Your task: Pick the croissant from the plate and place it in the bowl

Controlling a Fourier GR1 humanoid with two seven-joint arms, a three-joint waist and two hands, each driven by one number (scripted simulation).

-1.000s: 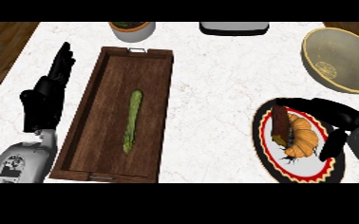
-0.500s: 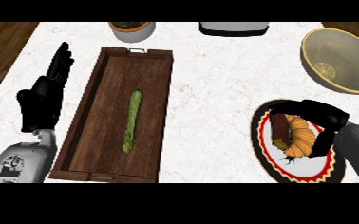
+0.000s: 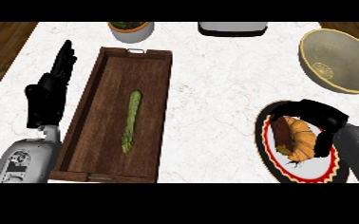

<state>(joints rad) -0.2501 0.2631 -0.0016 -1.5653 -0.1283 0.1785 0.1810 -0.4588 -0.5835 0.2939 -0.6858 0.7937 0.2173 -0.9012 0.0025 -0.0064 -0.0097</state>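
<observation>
- Found left hand (image 3: 51, 88) resting at the left edge, fingers straight and upright, holding nothing.
- Noted wooden tray (image 3: 98, 90) with green vegetable (image 3: 132, 121) inside; no part of the task.
- Found croissant (image 3: 303, 141) on plate (image 3: 270, 149), right hand (image 3: 319, 116) curled round it.
- Judged grasp in place; lift not evident.
- Found bowl (image 3: 340, 52) beyond the plate, without croissant; carry and placement outstanding.

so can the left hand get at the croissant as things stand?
Probably not. The left hand rests open at the far left, with the wooden tray between; the croissant sits on the plate at the far right, and the right hand is curled round it.
</observation>
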